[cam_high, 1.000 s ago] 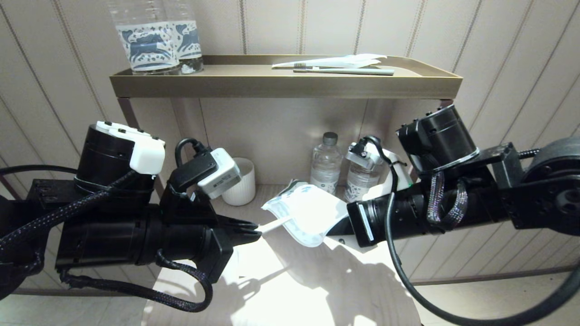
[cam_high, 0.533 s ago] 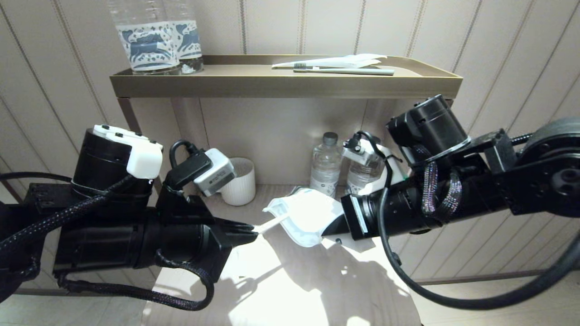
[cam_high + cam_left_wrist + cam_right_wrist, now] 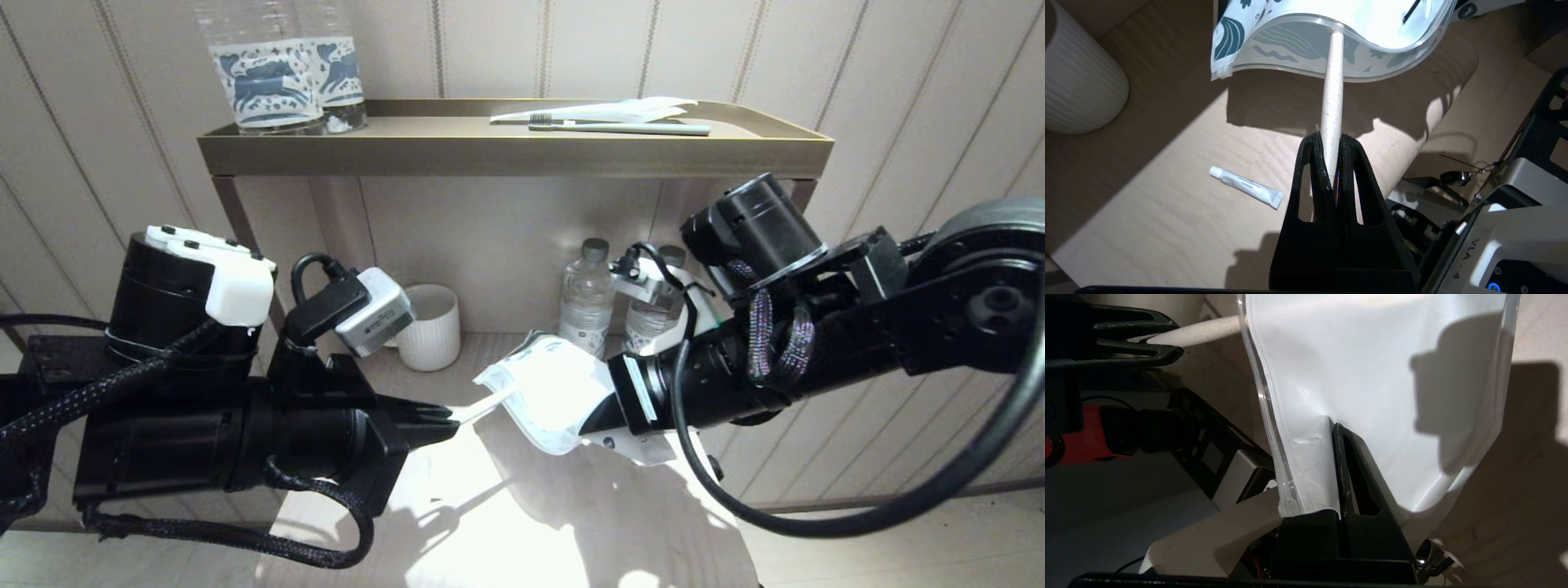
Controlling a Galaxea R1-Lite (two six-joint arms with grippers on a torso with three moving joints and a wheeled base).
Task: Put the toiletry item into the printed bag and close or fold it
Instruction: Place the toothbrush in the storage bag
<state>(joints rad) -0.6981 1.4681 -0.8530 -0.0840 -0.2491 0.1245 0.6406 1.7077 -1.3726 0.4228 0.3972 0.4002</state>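
The printed bag (image 3: 551, 390) hangs in the air above the pale wooden table (image 3: 522, 523), between the 2 arms, its mouth bowed open toward the robot's left; the teal motifs show on its outer wall in the left wrist view (image 3: 1331, 45). A white toothbrush handle (image 3: 1332, 106) runs into that mouth, its far end hidden inside the bag (the head of the brush cannot be seen); the left gripper (image 3: 445, 414) pinches the near end of the handle, its black fingers (image 3: 1312, 171) pressed against the stick on both sides. The right gripper (image 3: 1337, 457) clamps a lower edge of the bag, 1 finger in front of the white plastic and the other behind it, so the bag is held up off the table. On the table below lies a small white tube (image 3: 1246, 187), apart from everything else; a ribbed white cup (image 3: 430, 327) stands at the back left, and 2 clear water bottles (image 3: 584, 306) stand at the back, behind the bag. The brass shelf (image 3: 514, 151) above carries 2 horse-label bottles (image 3: 282, 69) and a second toothbrush (image 3: 620, 126).
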